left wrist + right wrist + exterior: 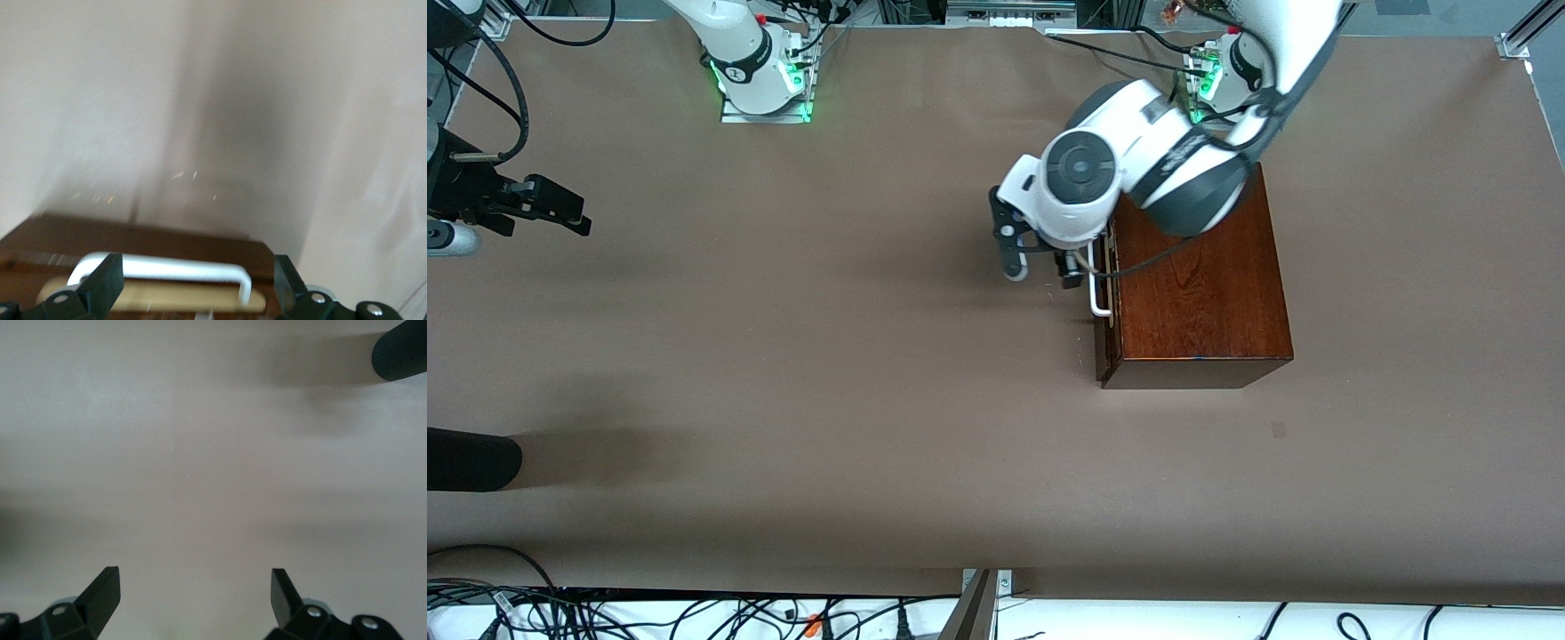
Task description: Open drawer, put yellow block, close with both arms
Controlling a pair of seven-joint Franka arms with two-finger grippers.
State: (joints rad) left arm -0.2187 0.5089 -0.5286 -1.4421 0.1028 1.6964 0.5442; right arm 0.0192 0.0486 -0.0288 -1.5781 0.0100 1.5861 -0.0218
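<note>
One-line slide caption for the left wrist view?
Left gripper open, fingers straddling the white handle of the drawer.

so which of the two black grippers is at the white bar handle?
The left gripper, fingers open, by the white bar handle of the dark wooden box. The right gripper waits open at the table's edge.

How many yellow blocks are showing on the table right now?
0. No view shows one. The glossy dark mahogany box sits toward the left arm's end, its drawer shut, so a block may be hidden inside or under the left arm.
</note>
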